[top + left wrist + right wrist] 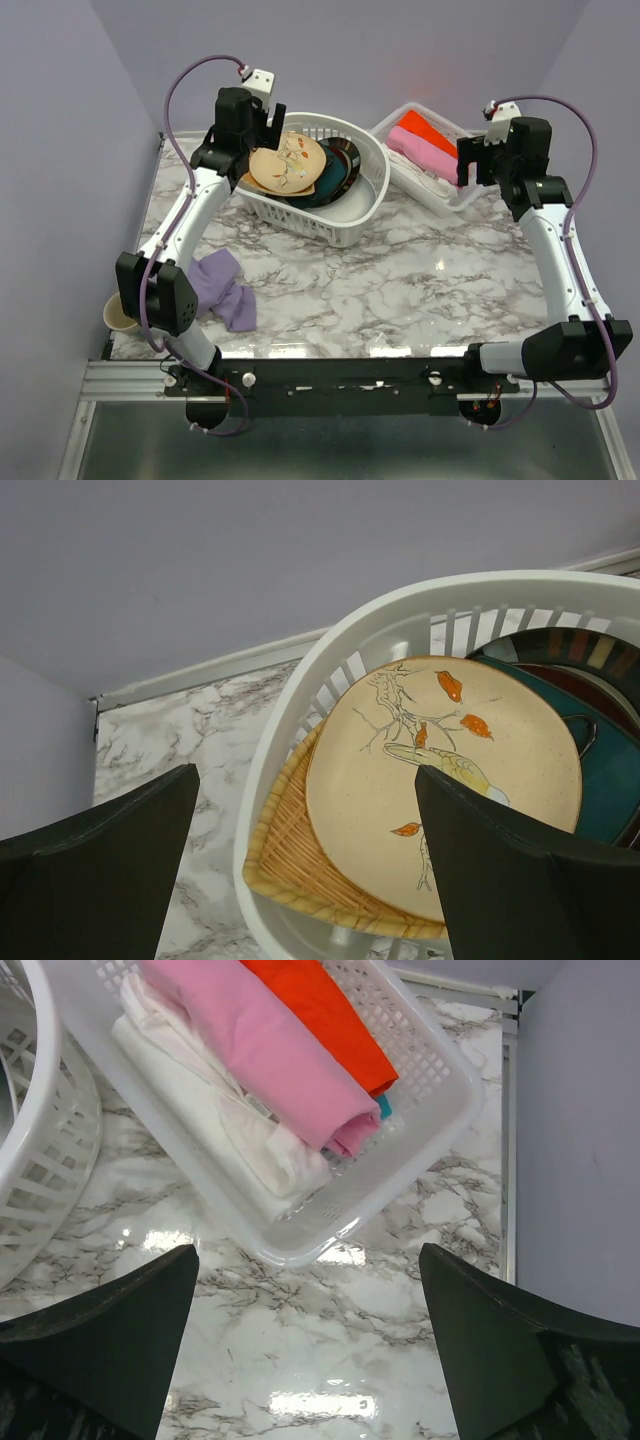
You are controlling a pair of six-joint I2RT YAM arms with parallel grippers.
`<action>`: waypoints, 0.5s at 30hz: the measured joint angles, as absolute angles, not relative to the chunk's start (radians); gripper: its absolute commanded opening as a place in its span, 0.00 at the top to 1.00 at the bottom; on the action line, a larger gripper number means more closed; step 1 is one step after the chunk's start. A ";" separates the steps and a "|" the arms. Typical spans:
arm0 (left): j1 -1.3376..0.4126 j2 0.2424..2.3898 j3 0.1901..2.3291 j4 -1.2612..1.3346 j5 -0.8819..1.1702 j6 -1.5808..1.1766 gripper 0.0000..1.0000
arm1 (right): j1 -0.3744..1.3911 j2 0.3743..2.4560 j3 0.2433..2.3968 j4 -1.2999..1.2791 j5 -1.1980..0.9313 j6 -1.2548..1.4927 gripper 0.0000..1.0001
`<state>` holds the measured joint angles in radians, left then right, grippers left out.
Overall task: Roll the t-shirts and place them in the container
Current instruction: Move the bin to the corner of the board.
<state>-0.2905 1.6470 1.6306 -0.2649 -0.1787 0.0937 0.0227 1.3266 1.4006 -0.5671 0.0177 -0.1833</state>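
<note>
Seemingly we have rolled nothing: the shirt (225, 290) lies crumpled near the worktop's (400, 290) near-left corner, our left hand (305, 780) and right hand (308, 1255) both wide open, empty.

- A crumpled lavender cloth t-shirt (225, 290) lies near-left on the marble-patterned table (400, 280).
- A small round cream cup (120, 315) sits left of it, at the table's edge.
- A round white plastic basket (345, 225) stands far centre, holding stacked patterned plates (287, 165).
- A rectangular white plastic basket (430, 1110) sits just right, holding rolled cloths (420, 152).
</note>
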 measured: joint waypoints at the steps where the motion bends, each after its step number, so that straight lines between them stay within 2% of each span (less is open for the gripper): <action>1: -0.290 1.650 1.631 -0.266 -0.179 0.093 0.02 | 0.023 1.328 1.401 -0.567 0.018 -0.183 0.00; 10: -0.290 1.678 1.650 -0.255 -0.179 0.128 0.02 | 0.023 1.363 1.401 -0.556 0.018 -0.184 0.00; 13: -0.287 1.735 1.699 -0.251 -0.179 0.155 0.05 | 0.023 1.376 1.402 -0.555 0.018 -0.190 0.00; 15: -0.280 1.781 1.741 -0.261 -0.170 0.160 0.12 | 0.023 1.382 1.403 -0.555 0.017 -0.200 0.00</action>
<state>-0.2802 1.7805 1.7412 -0.2607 -0.1699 0.1596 0.0227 1.3819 1.4029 -0.5552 0.0170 -0.1997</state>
